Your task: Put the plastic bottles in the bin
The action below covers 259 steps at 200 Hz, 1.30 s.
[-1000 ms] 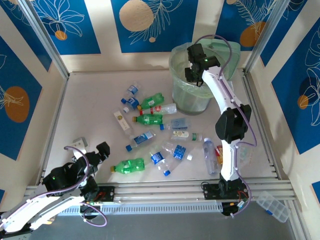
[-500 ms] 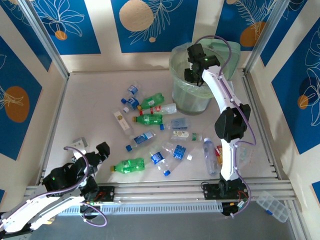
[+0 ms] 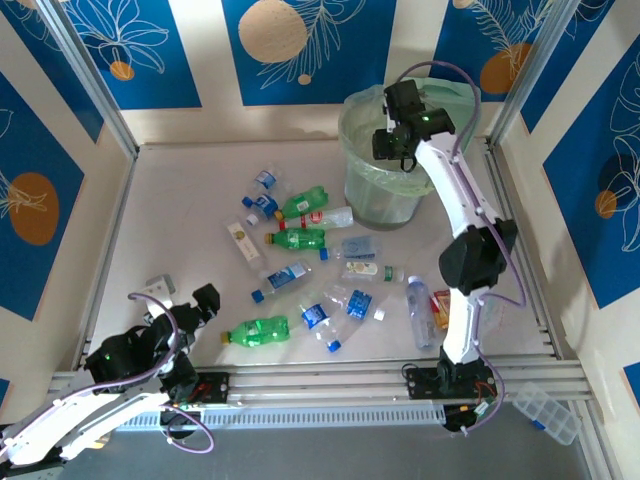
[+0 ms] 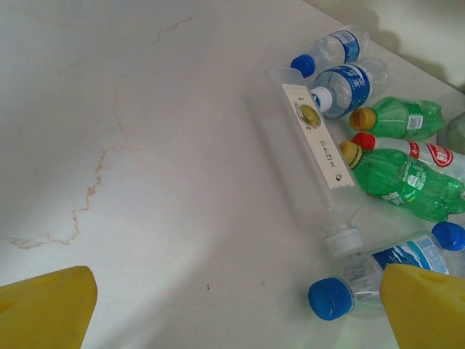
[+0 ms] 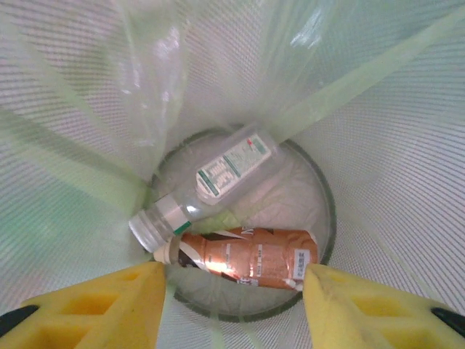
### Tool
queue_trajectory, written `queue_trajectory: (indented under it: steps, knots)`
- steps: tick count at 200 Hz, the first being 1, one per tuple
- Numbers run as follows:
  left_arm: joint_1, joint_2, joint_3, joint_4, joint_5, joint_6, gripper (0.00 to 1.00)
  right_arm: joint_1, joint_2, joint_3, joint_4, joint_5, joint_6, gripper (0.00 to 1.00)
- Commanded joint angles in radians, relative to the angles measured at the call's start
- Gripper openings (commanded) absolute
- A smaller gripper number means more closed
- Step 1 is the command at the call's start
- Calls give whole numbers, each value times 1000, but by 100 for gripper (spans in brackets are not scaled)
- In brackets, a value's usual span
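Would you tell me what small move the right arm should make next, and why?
Probably raise the right gripper out of the bin: its jaws stand apart and empty, a clear bottle and a brown bottle lie at the bottom, and many bottles lie on the table.

The top external camera is looking down from above and behind the arm bases [image 3: 440, 385], taking in the whole tabletop [image 3: 180, 200]. The left wrist camera is facing the scattered plastic bottles [image 4: 407, 178] from low and close. The right wrist camera is peering straight down into the bin [image 5: 378, 145]. The overhead view is sharing both areas.
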<state>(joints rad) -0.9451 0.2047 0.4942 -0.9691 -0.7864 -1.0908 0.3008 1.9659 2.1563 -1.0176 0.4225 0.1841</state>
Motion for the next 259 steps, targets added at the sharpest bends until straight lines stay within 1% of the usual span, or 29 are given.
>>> queue_trajectory:
  steps: [1, 27, 52, 72, 103, 117, 130, 137, 145, 154, 169, 189, 204, 212, 221, 234, 243, 259]
  knots:
    - [-4, 4, -10, 21, 0, 28, 100, 48, -188, -83, 123, 7, 6, 52]
    - [-4, 12, -14, 60, 31, 65, 99, 128, -383, -290, 271, 31, 16, 52]
    - [-4, 30, -22, 104, 68, 105, 98, 261, -575, -570, 418, 55, 29, 52]
    - [-4, 74, -26, 150, 101, 139, 96, 384, -691, -751, 472, 64, 61, 52]
    - [-4, 229, -43, 251, 197, 174, 93, 604, -799, -993, 509, 155, 87, 52]
    - [-6, 325, -38, 270, 248, 176, 93, 674, -822, -1095, 520, 191, 128, 52]
    - [-8, 406, -33, 284, 314, 185, 94, 712, -840, -1179, 544, 177, 190, 52]
    - [-13, 440, -26, 275, 331, 181, 94, 728, -848, -1229, 575, 154, 218, 53]
    - [-23, 468, -19, 252, 331, 165, 94, 748, -855, -1276, 614, 135, 242, 55]
    - [-34, 487, -13, 221, 327, 136, 95, 773, -859, -1309, 649, 142, 256, 55]
    - [-44, 509, 16, 139, 319, 84, 98, 829, -856, -1344, 708, 199, 227, 56]
    - [-46, 514, 88, -9, 316, -29, 100, 895, -858, -1390, 805, 337, 165, 56]
    - [-46, 488, 125, -116, 329, -174, 99, 901, -881, -1428, 859, 370, 156, 56]
    - [-46, 459, 119, -130, 357, -247, 99, 901, -899, -1455, 888, 378, 158, 55]
    - [-48, 413, 89, -81, 404, -288, 100, 901, -917, -1488, 920, 387, 180, 55]
    - [-55, 359, 31, 38, 466, -291, 100, 898, -932, -1529, 953, 378, 197, 55]
    - [-63, 362, 25, 59, 470, -278, 100, 898, -934, -1533, 945, 382, 214, 54]
    - [-70, 448, 77, 33, 435, -125, 99, 897, -938, -1528, 930, 381, 213, 54]
